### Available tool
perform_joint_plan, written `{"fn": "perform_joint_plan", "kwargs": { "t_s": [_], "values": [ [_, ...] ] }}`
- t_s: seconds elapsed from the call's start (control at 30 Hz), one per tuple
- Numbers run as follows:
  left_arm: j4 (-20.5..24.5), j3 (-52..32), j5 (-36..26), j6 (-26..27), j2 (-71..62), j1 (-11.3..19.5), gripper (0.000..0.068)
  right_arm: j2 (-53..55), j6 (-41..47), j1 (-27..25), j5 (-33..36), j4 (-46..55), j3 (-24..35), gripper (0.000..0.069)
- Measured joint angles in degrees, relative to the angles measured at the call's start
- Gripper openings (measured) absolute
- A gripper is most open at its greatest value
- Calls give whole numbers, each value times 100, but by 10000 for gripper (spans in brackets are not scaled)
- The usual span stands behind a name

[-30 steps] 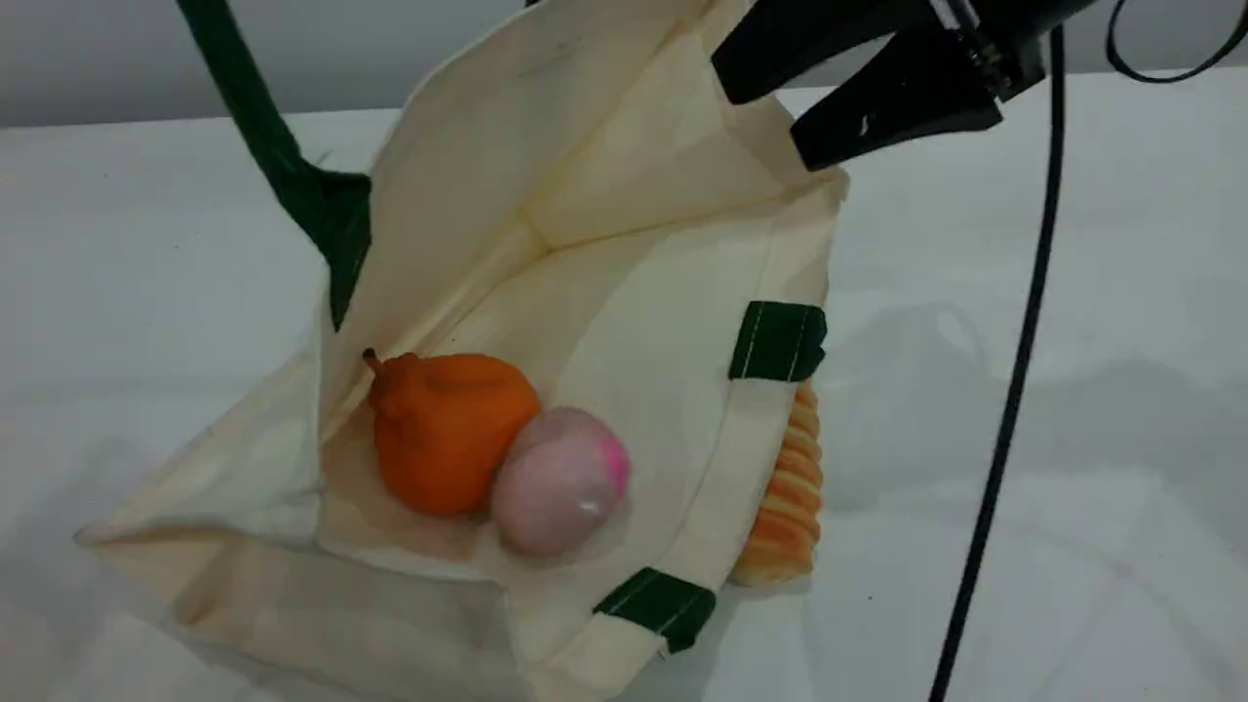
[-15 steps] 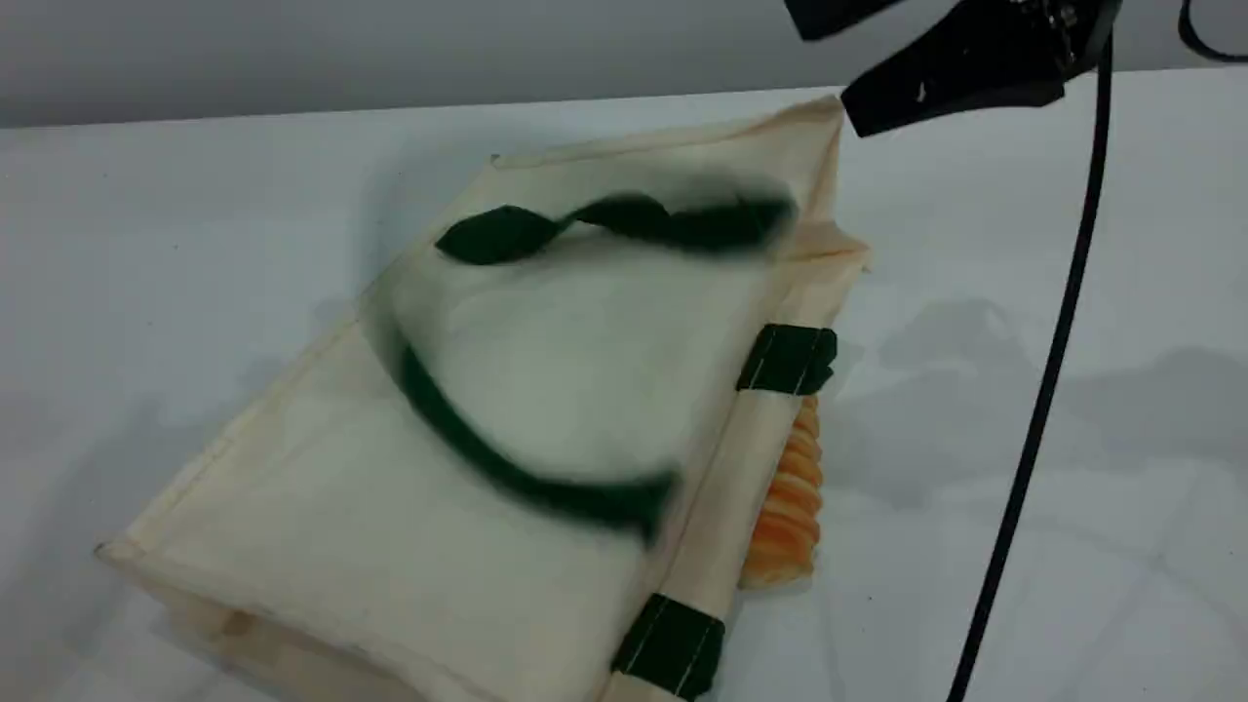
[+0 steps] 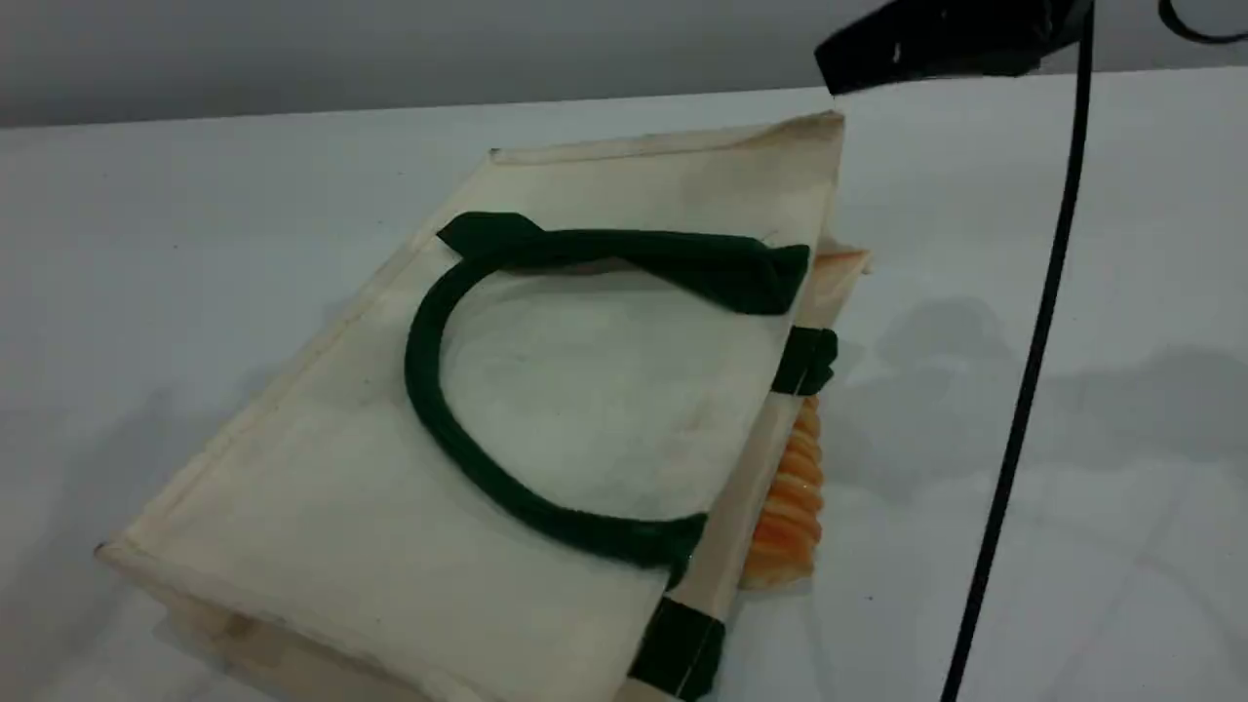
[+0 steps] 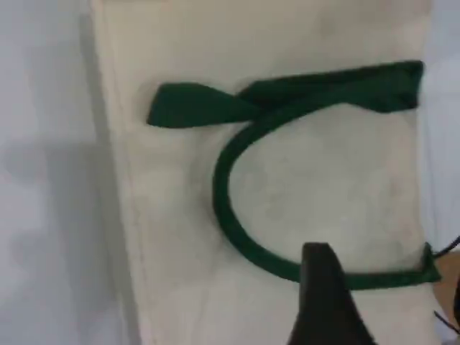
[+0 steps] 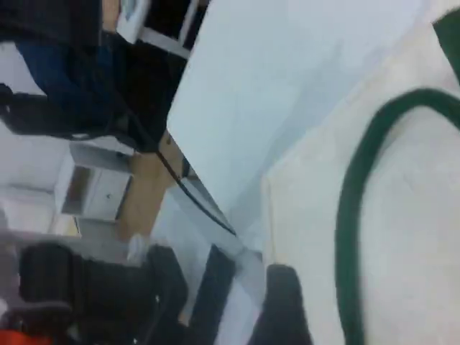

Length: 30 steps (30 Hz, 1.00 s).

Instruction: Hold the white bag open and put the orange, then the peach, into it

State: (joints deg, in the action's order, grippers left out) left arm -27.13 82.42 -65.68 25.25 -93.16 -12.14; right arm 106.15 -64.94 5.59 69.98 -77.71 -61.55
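Note:
The white bag (image 3: 546, 390) lies collapsed flat on the table, its mouth toward the right. One dark green handle (image 3: 444, 419) rests in a loop on its upper face, seen too in the left wrist view as the handle (image 4: 230, 215). The orange and the peach are hidden. My left gripper is out of the scene view; its fingertip (image 4: 325, 295) hovers above the bag, holding nothing. My right gripper (image 3: 877, 49) sits blurred at the top right, above the bag's far corner, empty.
A ridged orange-striped bread roll (image 3: 790, 507) pokes out from under the bag's right edge. A black cable (image 3: 1024, 390) hangs down across the right side of the white table (image 3: 1121, 292).
The left gripper let go of the green handle, and the raised bag wall fell flat over the orange and peach. The right gripper drew up and back toward the top right.

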Motion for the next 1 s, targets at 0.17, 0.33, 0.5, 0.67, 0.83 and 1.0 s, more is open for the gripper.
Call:
{"fn": "perform_joint_plan", "kwargs": {
  "t_s": [0.17, 0.33, 0.5, 0.67, 0.83, 1.0],
  "values": [
    [0, 0, 13, 0, 82, 0, 384, -8, 194, 18, -2, -576, 0, 482],
    [0, 0, 13, 0, 143, 0, 385, -174, -465, 7, -6, -1075, 0, 463],
    [14, 0, -6, 0, 155, 0, 386, -546, -725, -17, -340, -519, -5, 463],
    [264, 0, -32, 0, 267, 0, 386, -1251, -69, -45, -1722, 513, -5, 461],
    [488, 0, -53, -13, 453, 0, 386, -2109, 1043, -49, -2846, 1918, -5, 461],
    [477, 0, -176, -17, 726, 0, 386, -2951, 2390, -49, -2964, 3560, -1, 461]
  ]
}}
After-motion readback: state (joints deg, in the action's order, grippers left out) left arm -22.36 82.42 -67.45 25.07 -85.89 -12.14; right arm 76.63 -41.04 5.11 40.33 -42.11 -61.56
